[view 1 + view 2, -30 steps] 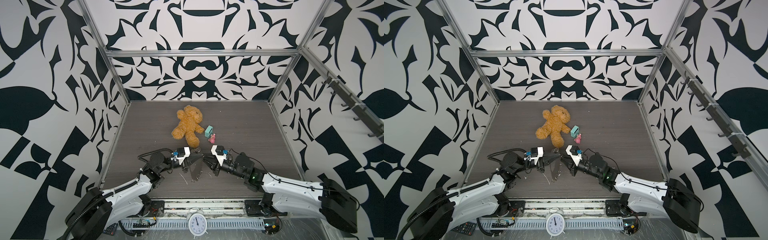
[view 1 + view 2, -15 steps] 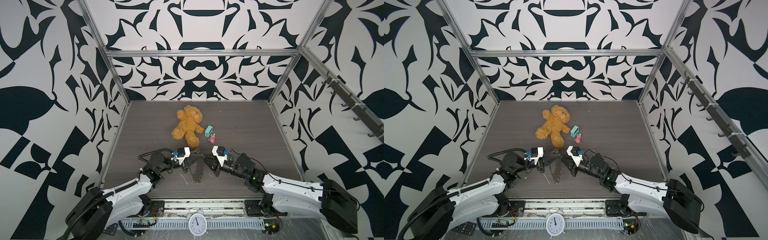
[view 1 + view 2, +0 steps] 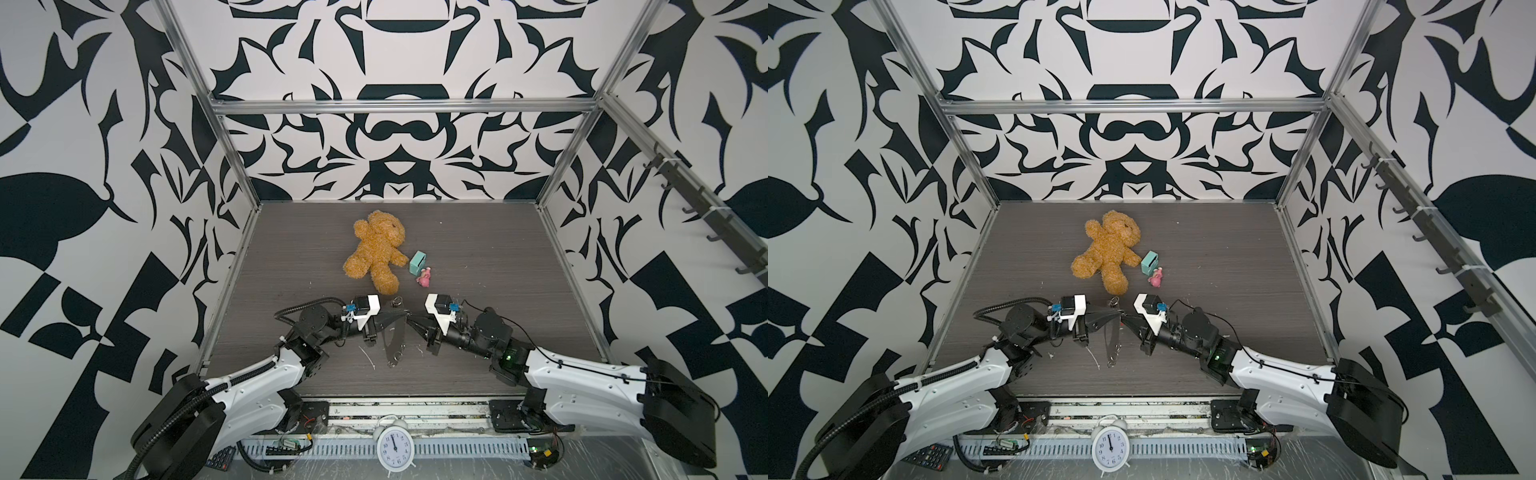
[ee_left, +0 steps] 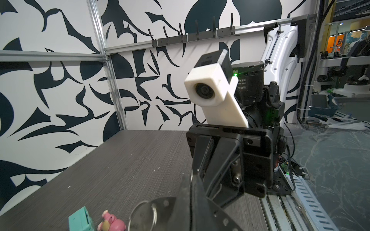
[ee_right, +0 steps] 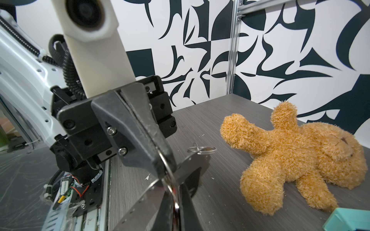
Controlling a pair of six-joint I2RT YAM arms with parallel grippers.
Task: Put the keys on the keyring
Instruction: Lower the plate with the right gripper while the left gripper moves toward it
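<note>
**Pinching the strap, tip to tip**

Found the left gripper (image 3: 401, 321) clamped on the dotted strap (image 3: 392, 338), and the right gripper (image 3: 412, 324) closed too, tip to tip against it. Could not tell whether that one pinched anything. Saw the keyring (image 4: 143, 215) at the strap's held end, just beside both tips, over the front middle of the table (image 3: 478, 257). Noted other rings (image 5: 202, 149) attached at the strap's ends. Farther back, spotted a teddy bear (image 3: 376, 253), teal block (image 3: 417, 262) and pink figurine (image 3: 424, 277).
</note>
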